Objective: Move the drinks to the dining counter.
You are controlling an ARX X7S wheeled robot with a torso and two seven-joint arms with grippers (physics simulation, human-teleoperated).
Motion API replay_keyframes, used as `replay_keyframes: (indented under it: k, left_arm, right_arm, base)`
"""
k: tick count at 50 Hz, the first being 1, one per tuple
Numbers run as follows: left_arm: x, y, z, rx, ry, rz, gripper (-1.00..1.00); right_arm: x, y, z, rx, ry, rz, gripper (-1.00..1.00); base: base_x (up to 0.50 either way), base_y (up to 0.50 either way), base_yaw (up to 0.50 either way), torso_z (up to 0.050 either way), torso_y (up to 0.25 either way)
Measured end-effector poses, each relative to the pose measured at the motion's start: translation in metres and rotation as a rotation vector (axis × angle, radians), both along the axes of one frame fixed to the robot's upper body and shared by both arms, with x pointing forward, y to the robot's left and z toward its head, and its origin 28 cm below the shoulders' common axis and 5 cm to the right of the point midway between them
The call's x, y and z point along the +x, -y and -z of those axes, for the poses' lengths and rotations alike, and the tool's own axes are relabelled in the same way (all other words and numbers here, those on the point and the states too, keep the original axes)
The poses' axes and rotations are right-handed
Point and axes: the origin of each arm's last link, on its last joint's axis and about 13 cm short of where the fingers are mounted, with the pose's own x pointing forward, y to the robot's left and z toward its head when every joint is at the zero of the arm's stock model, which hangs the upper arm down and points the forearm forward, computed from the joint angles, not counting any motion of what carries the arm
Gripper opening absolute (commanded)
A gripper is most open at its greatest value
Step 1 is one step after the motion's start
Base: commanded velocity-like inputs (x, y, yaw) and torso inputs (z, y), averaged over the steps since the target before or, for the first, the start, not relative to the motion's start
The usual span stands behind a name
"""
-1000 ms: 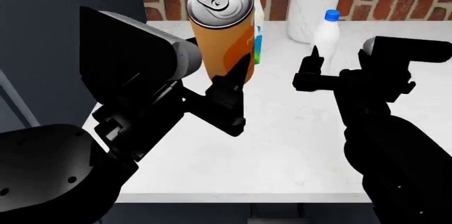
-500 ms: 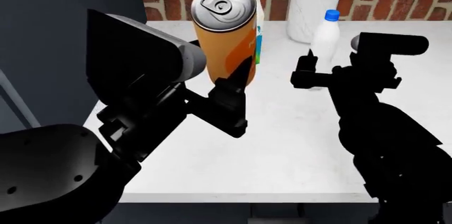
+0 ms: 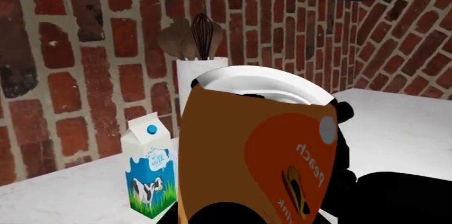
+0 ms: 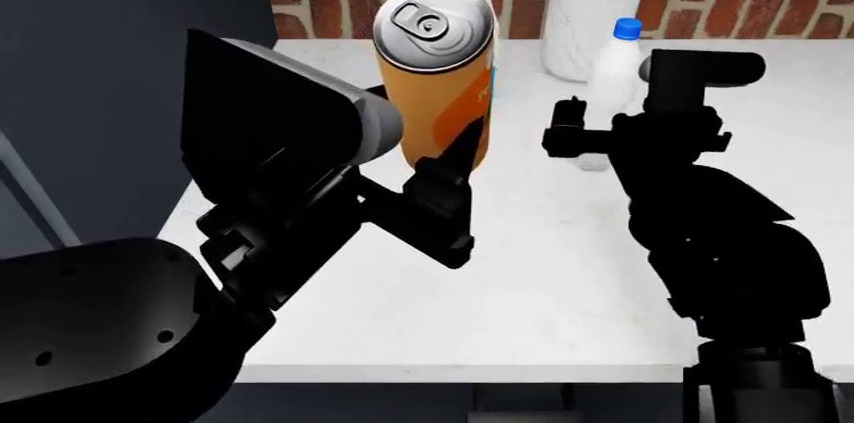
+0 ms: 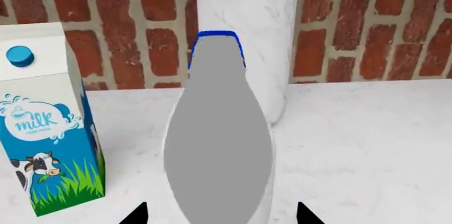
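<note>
My left gripper [image 4: 449,155] is shut on the tall orange can [image 4: 434,73] with a silver top and holds it upright above the white counter top [image 4: 534,273]. The can fills the left wrist view [image 3: 261,155]. The white milk carton [image 3: 150,171] with cow print stands behind it by the brick wall, mostly hidden by the can in the head view. The white bottle [image 4: 614,68] with a blue cap stands on the counter. My right gripper [image 4: 571,138] is open, and the bottle [image 5: 219,144] stands between its fingertips [image 5: 137,216] without visible contact. The carton [image 5: 46,128] stands beside the bottle.
A white marble cylinder [image 4: 597,3] stands against the brick wall right behind the bottle. A white holder with a whisk and wooden spoons [image 3: 201,75] shows in the left wrist view. A dark panel [image 4: 120,73] rises at the counter's left end. The counter's front edge [image 4: 467,373] is near me.
My right gripper has moved forward to the bottle, which now stands between its fingers. My left gripper has shifted slightly right and lower with the can in it.
</note>
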Motion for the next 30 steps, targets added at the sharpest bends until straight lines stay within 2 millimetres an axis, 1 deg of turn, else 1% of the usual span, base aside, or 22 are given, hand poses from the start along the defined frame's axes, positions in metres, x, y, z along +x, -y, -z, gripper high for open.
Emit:
replay_keyframes:
  k: [6,7,14,21,26,30]
  left_arm:
    - [-0.001,0.001,0.001,0.005,-0.001,0.006,-1.00]
    - [-0.001,0.001,0.001,0.005,-0.001,0.007,-1.00]
    - [-0.001,0.001,0.002,0.006,-0.003,0.007,-1.00]
    - [0.000,0.000,0.002,0.004,-0.005,0.005,-1.00]
    - [0.000,-0.001,0.002,0.001,-0.006,0.002,-1.00]
    - [0.000,-0.001,0.002,-0.001,-0.006,-0.001,-1.00]
  right_arm:
    - [0.007,-0.001,0.000,-0.004,-0.017,-0.023,1.00]
    - [0.008,-0.001,0.000,-0.004,-0.019,-0.025,-1.00]
    - [0.010,0.002,-0.001,-0.005,-0.018,-0.016,-1.00]
    - [0.007,0.003,-0.001,0.001,-0.016,-0.010,-1.00]
    - [0.001,0.002,-0.002,0.001,0.008,-0.026,-1.00]
    - [-0.007,0.000,-0.010,0.000,0.057,-0.036,-1.00]
  base:
    - [0.00,0.00,0.00,0.000,0.000]
    - [0.00,0.00,0.00,0.000,0.000]
    - [0.00,0.00,0.00,0.000,0.000]
    - [0.00,0.00,0.00,0.000,0.001]
    - [0.00,0.00,0.00,0.000,0.000]
    - [0.00,0.00,0.00,0.000,0.003]
